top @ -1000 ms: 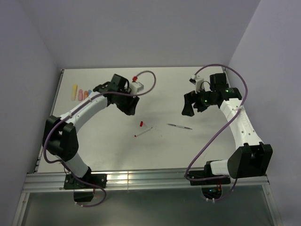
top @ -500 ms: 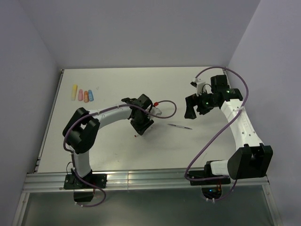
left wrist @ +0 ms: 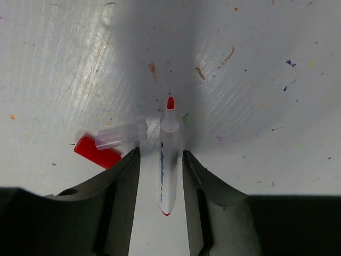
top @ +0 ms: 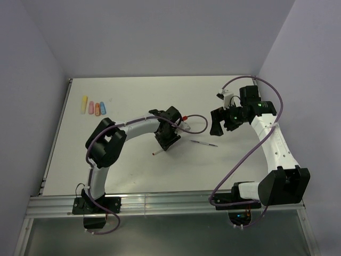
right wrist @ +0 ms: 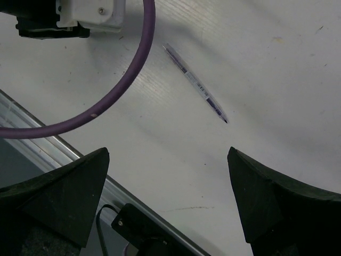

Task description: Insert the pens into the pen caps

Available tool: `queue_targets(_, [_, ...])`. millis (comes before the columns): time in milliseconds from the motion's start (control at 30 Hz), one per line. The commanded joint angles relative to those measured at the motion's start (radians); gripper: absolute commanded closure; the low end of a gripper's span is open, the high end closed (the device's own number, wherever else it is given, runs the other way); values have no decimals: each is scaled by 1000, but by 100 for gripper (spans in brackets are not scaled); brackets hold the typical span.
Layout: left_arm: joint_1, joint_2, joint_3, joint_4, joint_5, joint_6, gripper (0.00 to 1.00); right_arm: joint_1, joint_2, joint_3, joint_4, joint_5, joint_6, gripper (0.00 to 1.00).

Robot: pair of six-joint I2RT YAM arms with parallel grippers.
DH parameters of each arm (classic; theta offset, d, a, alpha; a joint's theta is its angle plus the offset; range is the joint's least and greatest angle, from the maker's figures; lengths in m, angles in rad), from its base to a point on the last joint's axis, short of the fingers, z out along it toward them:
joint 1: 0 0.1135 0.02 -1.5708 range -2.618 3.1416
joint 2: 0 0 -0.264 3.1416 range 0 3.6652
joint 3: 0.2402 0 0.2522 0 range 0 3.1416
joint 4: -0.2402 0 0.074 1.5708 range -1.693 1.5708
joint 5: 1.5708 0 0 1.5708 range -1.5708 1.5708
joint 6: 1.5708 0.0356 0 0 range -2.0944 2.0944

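A thin white pen [left wrist: 168, 160] with a red tip lies on the table between the fingers of my left gripper [left wrist: 161, 154]. The jaws straddle it with a narrow gap on each side, so the gripper is open. Just left of the pen lie a red pen cap [left wrist: 96, 153] and a clear tubular piece [left wrist: 120, 134]. From above, the left gripper [top: 169, 140] hides the cap, and only the pen's end [top: 157, 153] sticks out. A thin grey pen [top: 203, 143] [right wrist: 196, 84] lies to the right. My right gripper [top: 216, 122] [right wrist: 168, 181] hovers wide open, holding nothing.
Yellow [top: 84, 103], pink [top: 91, 107], orange [top: 97, 108] and blue [top: 103, 109] stubby pens lie in a row at the back left. The left arm's purple cable [right wrist: 128, 85] loops near the grey pen. The table's metal front rail [right wrist: 53, 154] runs below the right gripper.
The left arm moved a short way right and toward the front and came down over the white pen, its jaws narrowing. The right arm barely moved.
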Motion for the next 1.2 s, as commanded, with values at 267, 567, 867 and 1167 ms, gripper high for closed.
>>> queue_targets(267, [-109,64,11,-31,-40,2,76,-17,-39,12,-13,29,-27,0])
queue_targets(567, [-116,4,168,-156,145,-62,100,-17,-59,31,-13,29,-35,0])
queue_targets(867, [-21,-323,269,62,425,-307,100,-54,-157,17,229,-248,127,0])
queue_targets(1167, [135,-517,-7,633,574,-627,100,-25,-177,-171,983,-577,711,2])
